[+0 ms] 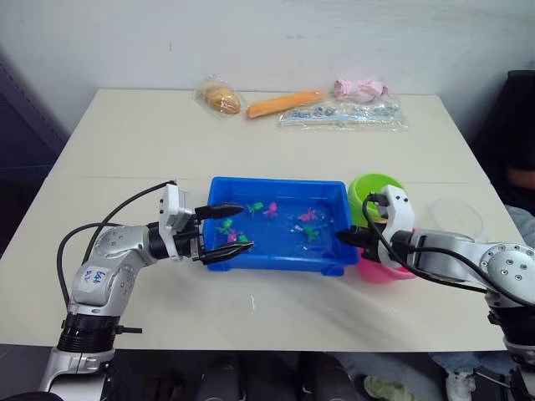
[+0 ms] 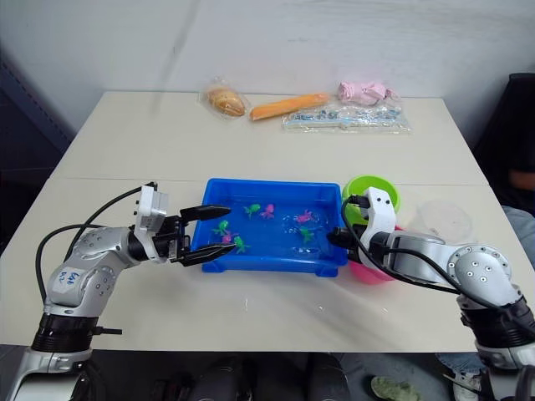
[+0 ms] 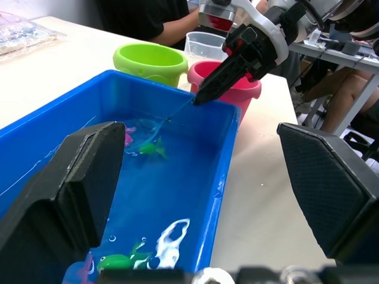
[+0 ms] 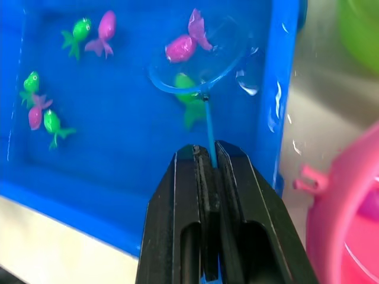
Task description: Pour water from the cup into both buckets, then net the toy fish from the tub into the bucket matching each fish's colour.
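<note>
Table (image 1: 251,309) holds the tub (image 1: 276,255); right gripper (image 4: 207,155) clamps a net (image 4: 198,62) over a pink fish (image 4: 179,48) (left gripper (image 1: 234,227) gapes).

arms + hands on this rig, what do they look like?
Both arms are silver-grey metal shells with black joints and loose black cables. Each hand, left hand and right hand, has a white wrist block and two black wedge-shaped fingers. The left arm carries a small blue-marked label.
</note>
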You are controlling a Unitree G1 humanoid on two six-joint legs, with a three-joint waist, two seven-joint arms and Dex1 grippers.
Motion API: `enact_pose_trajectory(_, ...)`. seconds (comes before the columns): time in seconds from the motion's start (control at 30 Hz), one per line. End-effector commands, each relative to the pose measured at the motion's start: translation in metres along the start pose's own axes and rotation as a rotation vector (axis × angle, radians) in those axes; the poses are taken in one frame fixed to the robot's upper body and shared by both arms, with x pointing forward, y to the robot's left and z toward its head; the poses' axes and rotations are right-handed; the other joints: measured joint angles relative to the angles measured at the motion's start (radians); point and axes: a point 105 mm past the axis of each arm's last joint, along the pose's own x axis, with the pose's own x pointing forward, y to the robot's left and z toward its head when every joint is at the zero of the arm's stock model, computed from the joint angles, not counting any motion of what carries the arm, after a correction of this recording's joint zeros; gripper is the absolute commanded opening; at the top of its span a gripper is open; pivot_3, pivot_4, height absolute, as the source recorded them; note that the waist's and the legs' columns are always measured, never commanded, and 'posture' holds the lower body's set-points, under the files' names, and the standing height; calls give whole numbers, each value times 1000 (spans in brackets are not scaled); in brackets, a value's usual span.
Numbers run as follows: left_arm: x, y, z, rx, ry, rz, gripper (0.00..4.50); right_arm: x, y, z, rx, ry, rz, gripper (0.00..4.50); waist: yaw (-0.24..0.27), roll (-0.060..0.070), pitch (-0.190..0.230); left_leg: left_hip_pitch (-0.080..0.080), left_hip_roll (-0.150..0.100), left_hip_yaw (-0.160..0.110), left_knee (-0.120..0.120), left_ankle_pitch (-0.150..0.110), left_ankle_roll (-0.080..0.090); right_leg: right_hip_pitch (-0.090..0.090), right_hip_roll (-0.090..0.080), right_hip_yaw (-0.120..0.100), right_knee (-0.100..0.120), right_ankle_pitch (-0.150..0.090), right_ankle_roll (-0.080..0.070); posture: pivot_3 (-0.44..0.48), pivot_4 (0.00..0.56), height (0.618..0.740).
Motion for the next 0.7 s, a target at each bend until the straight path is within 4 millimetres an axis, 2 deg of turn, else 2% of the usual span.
enact_pose_trajectory(0.03,4,-2,11,50,-24,-18,4432,-4,9,12,-49,-74,44,0,0,0,0,0,0,0,0,0,0,0,0,0,0,0,0,0,150,740)
enact_pose_trajectory(0.23,3,-2,11,51,-26,-12,4432,-8,14,10,-156,-107,90,0,1,0,0,-1,0,0,0,0,0,-1,0,0,0,0,0,0,150,740)
enact_pose_trajectory(0.4,1,-2,10,50,-23,-8,4432,-21,18,12,-277,-178,142,0,1,0,0,-3,0,0,0,0,0,-2,0,0,0,0,1,0,150,740)
enact_pose_trajectory(0.5,-2,-1,13,40,-27,-12,4432,-38,21,15,-311,-225,165,0,4,0,0,-3,0,0,0,0,0,-2,0,0,0,1,1,0,150,740)
enact_pose_trajectory(0.7,3,-8,30,19,-66,-63,4432,-65,20,10,-362,-242,160,0,13,0,0,-3,0,0,1,0,0,-2,0,0,0,1,1,0,150,740)
